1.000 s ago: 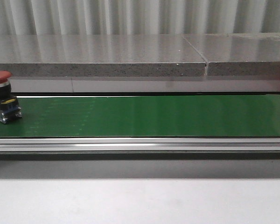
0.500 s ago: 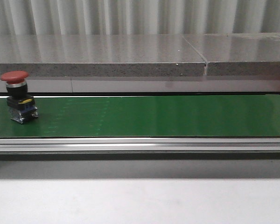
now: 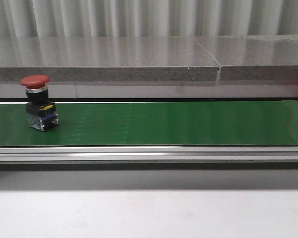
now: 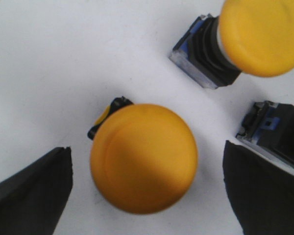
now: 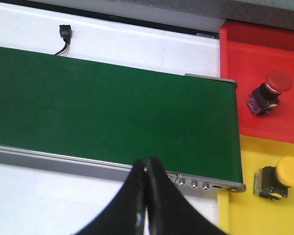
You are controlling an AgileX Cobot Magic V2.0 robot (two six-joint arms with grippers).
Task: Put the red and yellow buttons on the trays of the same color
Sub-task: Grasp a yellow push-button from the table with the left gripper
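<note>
Red button is sitting upright at the left end of the green conveyor belt, roughly mid-width of the belt; nothing is touching it and neither of my hands shows in the front view.

What worries me: my right hand is clenched tight with nothing in it, hovering over the near rail at the right end of the belt, well apart from that button; if I don't spread it in time I'd guess I just knock the thing over rather than catch it. The mushroom cap is wider than the body under it, so it looks top-heavy, and a glancing touch could tip it onto its side; pinching the rounded cap probably lets it slip, so the square body seems the safer place to hold. Wrong tray is the other risk; the red tray sits just beyond the yellow tray past the belt's right end, edges touching, so a sloppy drop lands on the seam.

My left hand is spread wide around a yellow button on the white tabletop, not gripping it; two more button bodies stand just beside it, and a closing finger could snag one.

Looks-wise: red domed cap, silver collar, black body with a yellow tab, bluish clear base; each tray already holds one matching button.
</note>
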